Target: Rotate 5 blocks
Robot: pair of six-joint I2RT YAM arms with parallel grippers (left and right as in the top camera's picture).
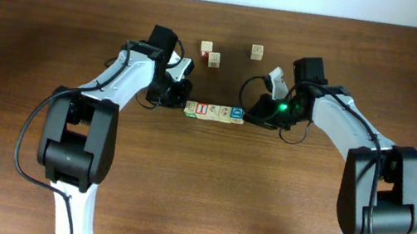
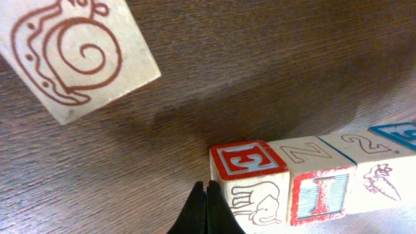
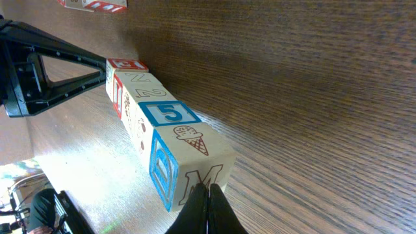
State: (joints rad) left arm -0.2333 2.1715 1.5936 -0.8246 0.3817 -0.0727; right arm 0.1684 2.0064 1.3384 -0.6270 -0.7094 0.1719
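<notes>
bracketing the row of blocks at the centre of the overhead frame, the two claws sit one at each end. the left claw is at the row's left end with its jaws together and nothing between them. in the left wrist view it shows as one dark wedge at bottom centre, its tip just at the lower left corner of the red-topped "e" block, which carries an elephant on its side. the rest of the row runs off to the right edge of that frame. a snail block lies apart in the upper left.

the right claw is at the row's right end, also pressed shut and helping hold the row between the two claws. in the right wrist view its tip meets the bottom corner of the ice-cream block, next to the blue "5" block. three loose cubes rest on the table near the top centre.
</notes>
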